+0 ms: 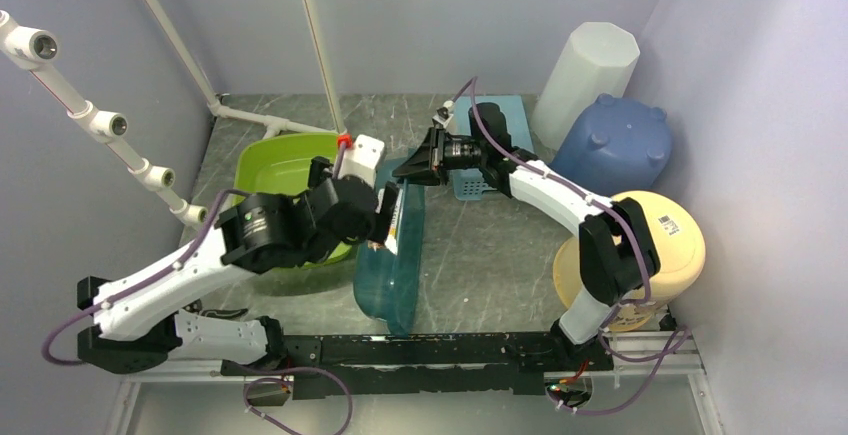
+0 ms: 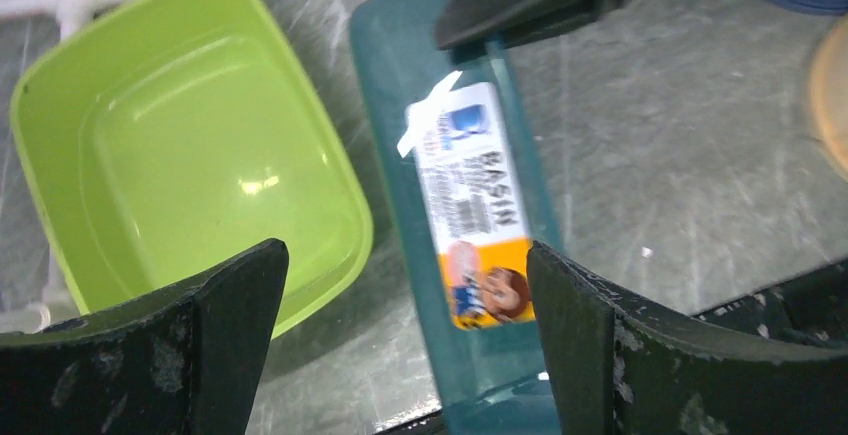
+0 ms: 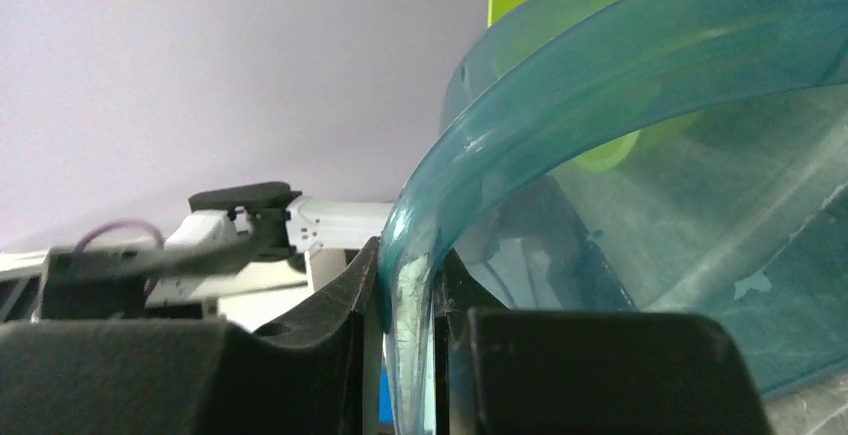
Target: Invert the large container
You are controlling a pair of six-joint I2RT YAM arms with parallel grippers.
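Step in hand: the flip is judged to be midway. The teal basin (image 1: 392, 265) is stood on its long edge on the bench (image 1: 480, 255), neither mouth-up nor mouth-down.
Right claw (image 1: 408, 169): pressed together on the basin's far upper rim. In its wrist view the rim wall is seen pinched between the two fingers, and the whole upright pose appears to be carried by this one grip.
Left claw (image 1: 384, 223): spread wide, nothing held. The basin's wall is seen directly beneath the gap between its fingers, and no contact is made out.
Label (image 2: 472, 205): a sticker is seen on the basin wall under the left claw, turned up toward it.
Green tub (image 1: 275, 170): set mouth-up on the outer side of the left claw, just beside the teal basin.
Mouth direction: not firmly told from these views.
Next move calls for: the pinched rim to be let go and gripped again by the right claw, with the basin still on its side.
Left claw in the next move: to be kept clear of the wall, or used to steady the lower edge.
Care needed: the green tub is to be avoided.
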